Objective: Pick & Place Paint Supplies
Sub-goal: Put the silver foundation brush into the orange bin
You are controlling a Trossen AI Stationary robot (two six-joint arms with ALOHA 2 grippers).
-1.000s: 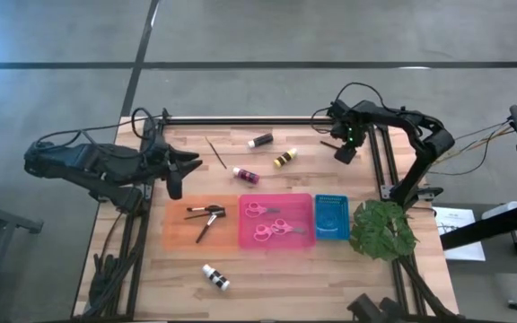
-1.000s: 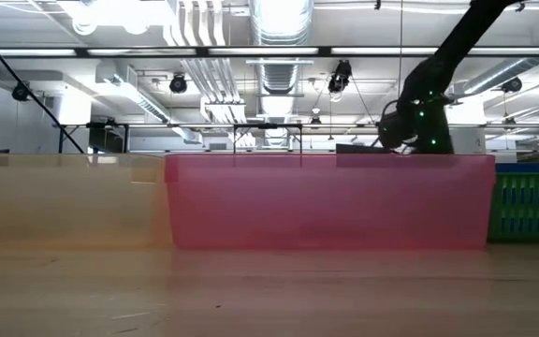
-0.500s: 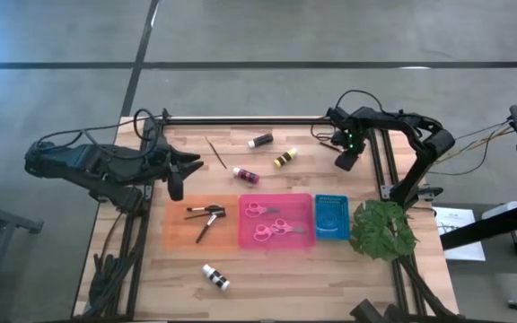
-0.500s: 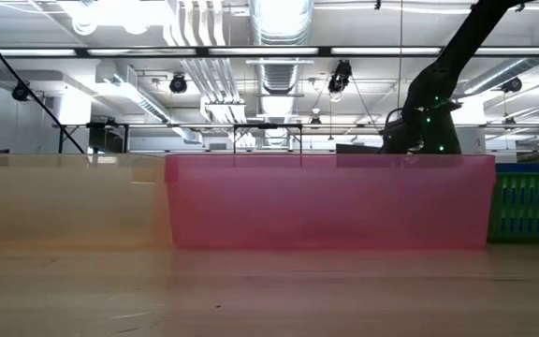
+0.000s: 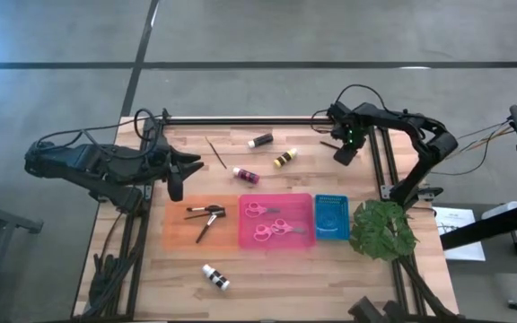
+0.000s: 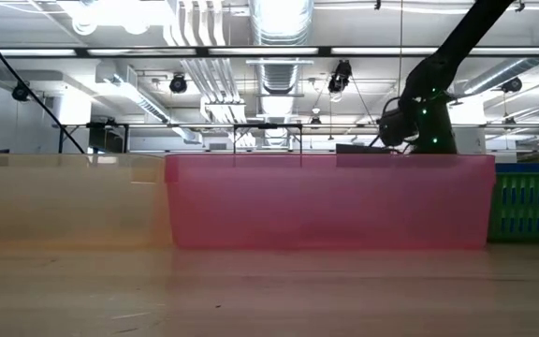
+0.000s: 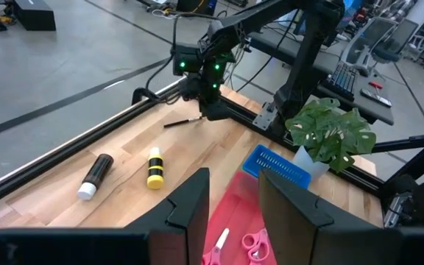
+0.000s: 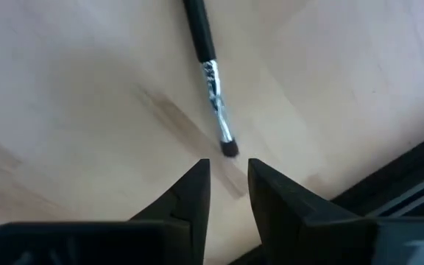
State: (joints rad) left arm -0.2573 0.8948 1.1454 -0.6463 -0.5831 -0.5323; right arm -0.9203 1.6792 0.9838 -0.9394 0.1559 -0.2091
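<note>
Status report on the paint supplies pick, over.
Right pincer slightly open, at tip of thin dark-handled brush on wood table, not gripping. Left pincer open, waiting at left. Nothing blocking.

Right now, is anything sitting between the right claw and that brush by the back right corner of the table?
Nothing visible does. The right claw hangs just above bare wood, and the brush lies right ahead of its fingertips with only tabletop between them.

No readable text, label, brand, number or sign shows anywhere in these views; the small paint bottles on the wooden table carry nothing legible, and the white sheet of paper (image 5: 457,224) beside the table's right edge shows only marks too small to read.
</note>
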